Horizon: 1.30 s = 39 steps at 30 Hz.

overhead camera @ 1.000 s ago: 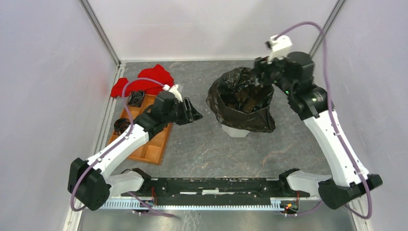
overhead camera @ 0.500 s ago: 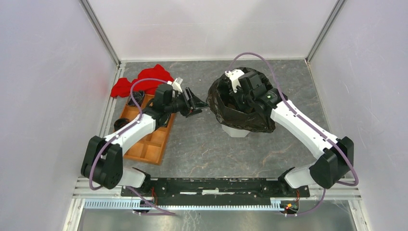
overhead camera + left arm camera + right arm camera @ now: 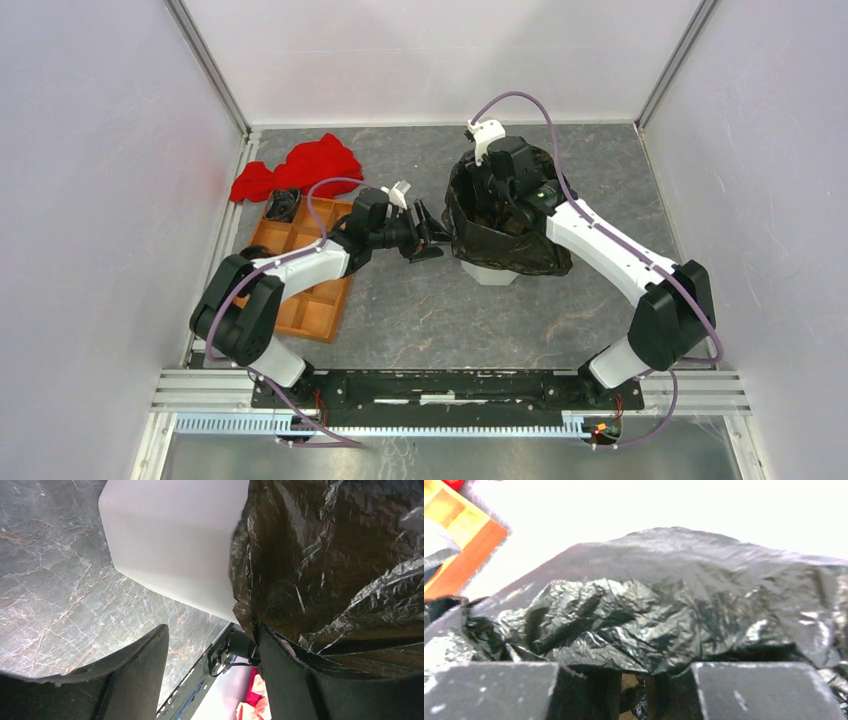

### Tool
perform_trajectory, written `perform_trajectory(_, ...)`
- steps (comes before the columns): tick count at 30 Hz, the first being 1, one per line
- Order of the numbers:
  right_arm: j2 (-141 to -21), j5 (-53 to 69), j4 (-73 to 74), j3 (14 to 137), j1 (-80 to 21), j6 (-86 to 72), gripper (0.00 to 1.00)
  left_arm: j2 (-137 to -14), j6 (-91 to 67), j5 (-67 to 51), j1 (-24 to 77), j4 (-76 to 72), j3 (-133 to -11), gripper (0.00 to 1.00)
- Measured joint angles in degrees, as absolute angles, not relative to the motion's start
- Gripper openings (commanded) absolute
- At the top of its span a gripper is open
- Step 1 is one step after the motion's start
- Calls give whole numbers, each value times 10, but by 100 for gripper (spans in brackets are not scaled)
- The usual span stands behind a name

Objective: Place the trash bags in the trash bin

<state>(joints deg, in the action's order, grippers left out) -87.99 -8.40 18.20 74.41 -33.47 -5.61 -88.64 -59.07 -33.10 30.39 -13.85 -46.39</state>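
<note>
The black trash bag is draped in and over the white trash bin at the table's middle. My right gripper reaches down into the bin's mouth. In the right wrist view the right gripper has crumpled trash bag film beyond its narrowly spaced fingers. My left gripper is at the bag's left side, open. In the left wrist view the left gripper has its right finger against the hanging trash bag, beside the bare trash bin wall.
An orange compartment tray lies beneath the left arm, with a small black item at its far end. A red cloth is bunched behind it. Walls close in the table on three sides.
My right arm swung from behind the bin's right rim down into its mouth and its jaws narrowed. My left arm reached right to the bag's side, opening wider.
</note>
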Motion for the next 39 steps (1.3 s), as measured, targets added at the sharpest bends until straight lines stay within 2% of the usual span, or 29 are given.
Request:
perform_trajectory(6,-876,-89,180,751,-335,-54,46,-886,-565,-313,306,-111,-469,79)
perform_trajectory(10,-869,-84,251,776,-333,-45,67,-881,-554,-305,298,-94,-467,84)
perform_trajectory(12,-849,-77,281,769,-333,-40,74,-876,-554,-305,293,-90,-463,87)
perform_trajectory(17,-801,-71,324,741,-332,-24,76,-873,-554,-306,288,-93,-461,88)
perform_trajectory(22,-835,-50,317,737,-329,-23,82,-882,-554,-312,293,-105,-462,93)
perform_trajectory(28,-867,-30,297,697,-328,-29,86,-884,-554,-311,311,-104,-465,94)
perform_trajectory(36,-842,-12,175,665,-319,-58,98,-885,-554,-310,315,-107,-476,95)
perform_trajectory(39,-841,-8,137,657,-315,-67,98,-886,-554,-307,322,-110,-482,95)
